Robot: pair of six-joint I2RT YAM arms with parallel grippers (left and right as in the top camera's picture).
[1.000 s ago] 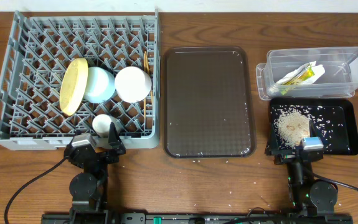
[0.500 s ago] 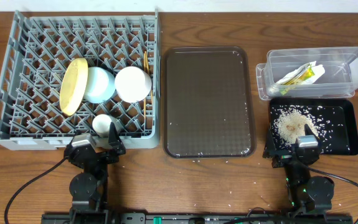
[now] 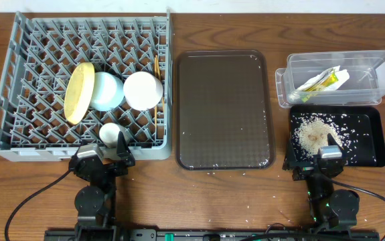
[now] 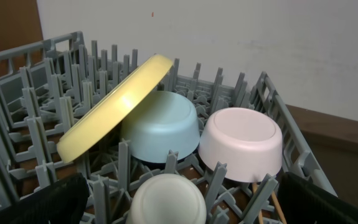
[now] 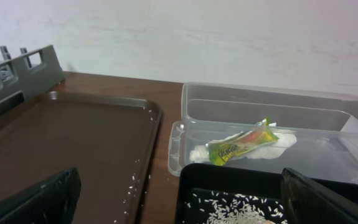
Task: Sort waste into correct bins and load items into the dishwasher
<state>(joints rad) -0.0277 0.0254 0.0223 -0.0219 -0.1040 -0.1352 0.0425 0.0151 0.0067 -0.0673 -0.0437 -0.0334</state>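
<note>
In the grey dishwasher rack (image 3: 3,87) the yellow plate (image 3: 78,92) leans on the upside-down light blue bowl (image 3: 106,90). Beside it are the white bowl (image 3: 143,90), the small white cup (image 3: 110,132) and the chopsticks (image 3: 157,67). The clear tub (image 3: 282,87) holds the green-and-orange wrapper (image 5: 241,144) and white paper (image 5: 200,152). Rice (image 3: 313,134) lies in the black tray (image 3: 373,157). My left gripper (image 3: 103,155) stands open at the rack's front edge, in front of the cup (image 4: 166,199). My right gripper (image 3: 323,159) stands open at the black tray's front edge, holding nothing.
A large dark brown serving tray (image 3: 222,110) lies between the rack and the bins, with a few rice grains on it. More grains are scattered on the wooden table (image 3: 239,201) near the front.
The right gripper has come down a little. The left arm and all objects are as before.
</note>
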